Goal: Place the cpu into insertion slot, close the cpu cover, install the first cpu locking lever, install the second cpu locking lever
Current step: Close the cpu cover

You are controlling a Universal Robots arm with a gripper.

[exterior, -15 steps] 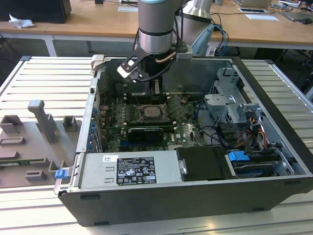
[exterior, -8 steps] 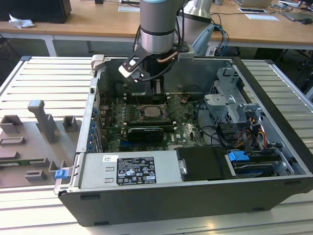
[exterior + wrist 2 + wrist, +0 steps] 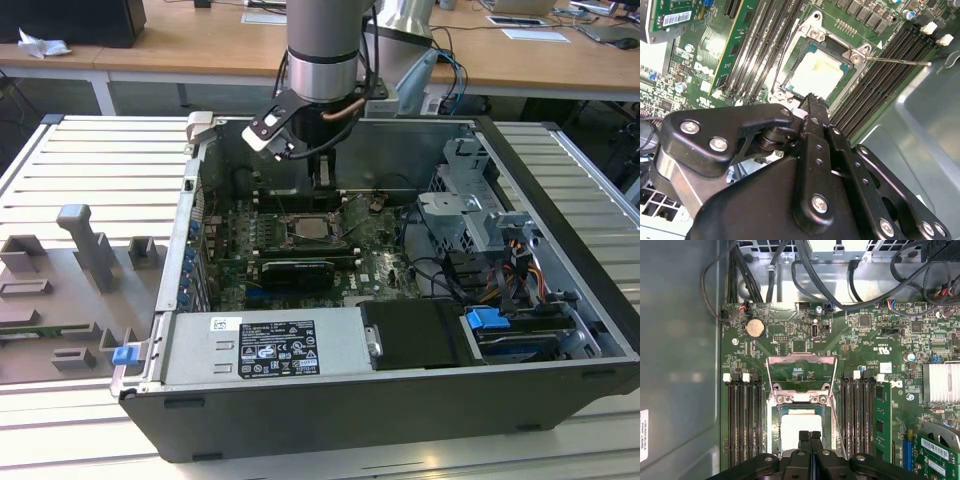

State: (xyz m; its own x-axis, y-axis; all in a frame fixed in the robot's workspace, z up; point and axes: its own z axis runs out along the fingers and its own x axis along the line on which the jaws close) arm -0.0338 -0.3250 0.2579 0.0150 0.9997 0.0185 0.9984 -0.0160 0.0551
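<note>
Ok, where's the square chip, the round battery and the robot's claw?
cpu (image 3: 817,75): second wrist view, middle of its pale top.
round battery (image 3: 754,328): first wrist view, middle of its silver face.
gripper (image 3: 809,435): first wrist view, midway between its fingertips.

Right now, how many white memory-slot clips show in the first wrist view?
4: clips and on one side of the socket, clips and on the other; far slot ends hidden, maybe more.
</note>
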